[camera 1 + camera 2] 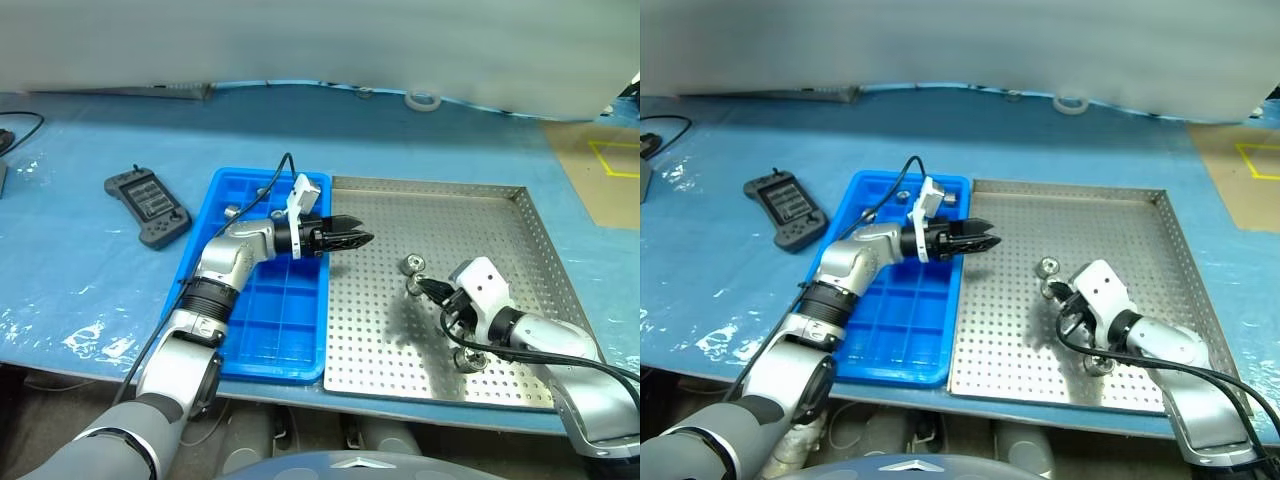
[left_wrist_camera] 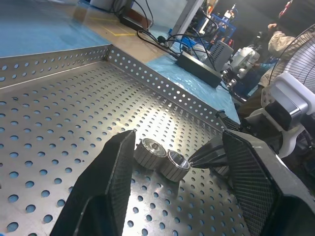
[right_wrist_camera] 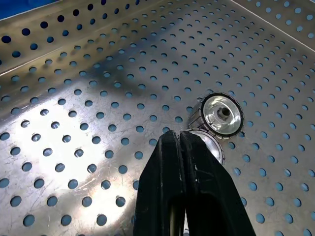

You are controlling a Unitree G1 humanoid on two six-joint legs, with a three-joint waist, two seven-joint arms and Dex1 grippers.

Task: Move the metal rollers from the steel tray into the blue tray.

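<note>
Nearby, black controller point(image 1: 148, 205) beside blue tray point(image 1: 262, 340); tape roll point(image 1: 423, 100) behind steel tray point(image 1: 500, 240)

I'm looking down on a table point(image 1: 90, 215) covered in a blue sheet with glossy patches along its near edge. Two trays sit directly on it, side by side and touching — the blue tray point(image 1: 262, 356) on the left, the steel tray point(image 1: 490, 375) on the right. Left of the blue tray, apart from it, lies a dark handheld controller point(image 1: 147, 206). At the far edge I see a roll of tape point(image 1: 423, 100) — and a black cable point(image 1: 20, 128) at far left.
</note>
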